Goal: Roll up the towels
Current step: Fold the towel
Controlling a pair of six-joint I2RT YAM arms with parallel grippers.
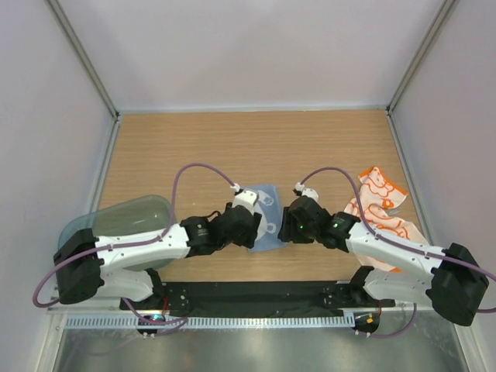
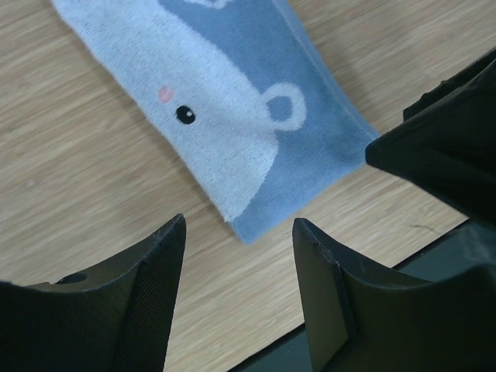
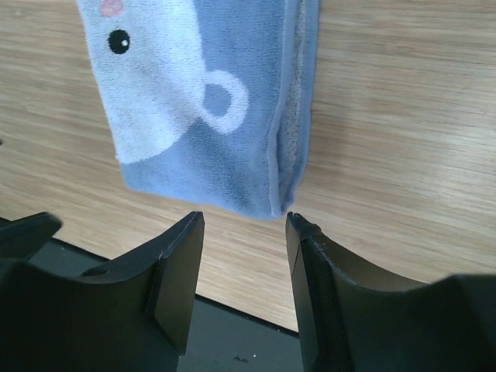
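Note:
A pale blue towel (image 1: 269,208) with a white animal face lies folded flat on the wooden table, near its front edge. My left gripper (image 1: 254,226) stands at the towel's near left corner and my right gripper (image 1: 288,222) at its near right corner. In the left wrist view the towel (image 2: 232,116) ends in a corner just beyond my open gripper (image 2: 239,225), with bare wood between the fingers. In the right wrist view the towel's (image 3: 194,116) folded near edge lies just past my open gripper (image 3: 245,218). Orange and white patterned towels (image 1: 380,205) lie in a heap at the right.
A translucent blue-green tray (image 1: 128,221) sits at the left, partly under my left arm. A black base strip (image 1: 256,294) runs along the table's near edge. Pale walls enclose the table on three sides.

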